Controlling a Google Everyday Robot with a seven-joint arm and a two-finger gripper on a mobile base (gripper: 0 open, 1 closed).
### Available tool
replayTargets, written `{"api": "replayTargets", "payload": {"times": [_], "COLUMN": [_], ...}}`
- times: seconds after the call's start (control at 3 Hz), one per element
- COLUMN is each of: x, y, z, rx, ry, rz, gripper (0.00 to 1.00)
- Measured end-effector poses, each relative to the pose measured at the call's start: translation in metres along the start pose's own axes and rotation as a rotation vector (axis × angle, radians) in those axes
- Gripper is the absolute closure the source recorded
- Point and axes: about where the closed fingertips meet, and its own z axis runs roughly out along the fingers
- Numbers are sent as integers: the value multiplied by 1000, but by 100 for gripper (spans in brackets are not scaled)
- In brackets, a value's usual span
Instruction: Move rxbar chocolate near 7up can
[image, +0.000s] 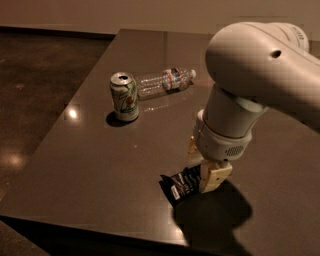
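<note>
The rxbar chocolate (180, 186), a black wrapper with white lettering, lies on the dark table (100, 165) near its front edge. My gripper (201, 171) comes down from the big white arm (250, 80), and its tan fingers (214, 178) are closed across the bar's right end. The bar still rests on the table. The 7up can (125, 97), whitish-green with a red spot and a silver top, stands upright at the back left, well apart from the bar and the gripper.
A clear plastic water bottle (165, 81) lies on its side just behind and to the right of the can. The table's left and front edges drop to a dark glossy floor (35, 100).
</note>
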Motion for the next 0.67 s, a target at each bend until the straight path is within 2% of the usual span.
{"api": "replayTargets", "payload": {"times": [0.33, 0.67], "x": [0, 0], "y": [-1, -6], "z": [-6, -17], "rx": [2, 12], "ry": [-1, -4], "rz": [6, 32], "gripper": [100, 100]}}
